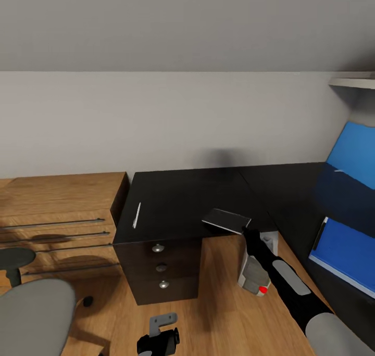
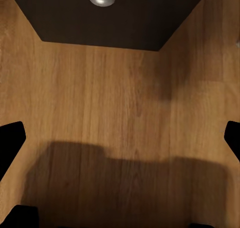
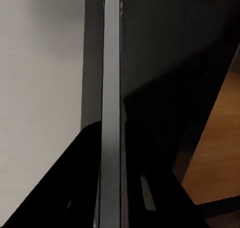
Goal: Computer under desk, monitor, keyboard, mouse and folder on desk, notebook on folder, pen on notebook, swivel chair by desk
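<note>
Swivel chair far left on the floor. One pen on the desk near its left edge. Left gripper hangs low, fingers apart, empty. Right gripper is clamped on one flat dark slab at the desk's front edge, probably folder or notebook: looks light, stiff, thin; best pinched at an edge.
</note>
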### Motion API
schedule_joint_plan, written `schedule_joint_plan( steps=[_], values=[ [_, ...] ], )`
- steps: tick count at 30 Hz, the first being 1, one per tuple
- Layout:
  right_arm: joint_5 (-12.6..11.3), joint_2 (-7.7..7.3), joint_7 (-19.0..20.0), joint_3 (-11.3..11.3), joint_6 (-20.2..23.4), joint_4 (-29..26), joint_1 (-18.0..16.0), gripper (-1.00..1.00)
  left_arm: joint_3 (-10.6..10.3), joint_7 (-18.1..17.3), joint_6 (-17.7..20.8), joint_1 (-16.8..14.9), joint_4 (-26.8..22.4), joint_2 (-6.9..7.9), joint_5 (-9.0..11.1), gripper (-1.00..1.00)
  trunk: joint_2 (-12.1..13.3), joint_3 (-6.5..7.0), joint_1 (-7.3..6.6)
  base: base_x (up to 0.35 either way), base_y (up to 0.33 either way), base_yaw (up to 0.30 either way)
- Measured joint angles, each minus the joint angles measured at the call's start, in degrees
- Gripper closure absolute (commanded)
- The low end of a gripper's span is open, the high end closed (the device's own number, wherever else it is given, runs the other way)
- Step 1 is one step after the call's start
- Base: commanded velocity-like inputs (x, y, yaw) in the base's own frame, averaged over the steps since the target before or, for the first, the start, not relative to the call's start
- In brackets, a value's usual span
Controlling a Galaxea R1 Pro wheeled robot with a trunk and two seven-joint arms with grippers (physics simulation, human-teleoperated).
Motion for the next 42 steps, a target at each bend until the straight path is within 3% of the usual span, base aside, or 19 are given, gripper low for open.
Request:
schedule_joint_plan(
  steps=[4,8,12,18,24,30,38,42],
  values=[
    [0.0,-1.2,-0.1,0.0,-5.3,-7.1,2.8,1.0,0.1,0.0,0.1,0.0,0.9,-0.05,0.0,-1.0,1.6,0.72,-0.88,0.0,0.0,0.0],
    [0.0,-2.49,-0.5,-0.3,-8.7,-9.9,4.2,1.0,-0.1,-0.1,0.1,0.0,2.2,-0.1,-0.1,-1.0,3.2,1.44,-1.76,0.0,0.0,0.0],
    [-0.1,-4.22,-1.0,-4.2,-10.9,-10.7,4.6,1.0,-0.2,-0.1,0.1,0.0,3.4,-0.22,-0.2,-1.0,3.2,1.45,-1.76,0.0,0.0,0.0],
    [-0.2,-7.05,-1.3,-6.7,-11.4,-10.8,4.6,1.0,-0.4,-0.1,0.1,0.0,3.7,-0.27,-0.2,-1.0,3.2,1.45,-1.77,0.0,0.0,-0.189],
    [-0.2,-8.56,-2.5,-10.0,-11.4,-10.7,4.6,1.0,-0.7,-0.1,0.2,0.0,4.2,-0.34,-0.3,-1.0,3.2,1.45,-1.76,0.0,0.0,-0.256],
    [-0.2,-9.04,-3.7,-12.2,-11.5,-10.6,4.6,1.0,-0.6,-0.1,0.2,0.0,4.3,-0.31,-0.3,-1.0,3.2,1.44,-1.76,0.0,0.0,-0.26],
    [-0.1,-9.01,-3.8,-16.6,-11.6,-7.6,4.6,1.0,-0.6,-0.2,0.2,0.0,4.3,-0.27,-0.3,-1.0,3.2,1.44,-1.76,0.0,0.0,-0.26],
    [-0.1,-8.99,-3.8,-17.4,-11.6,-7.3,4.6,1.0,-0.6,-0.2,0.2,0.0,4.3,-0.27,-0.3,-1.0,3.2,1.44,-1.76,0.0,0.0,-0.26]
  ],
)
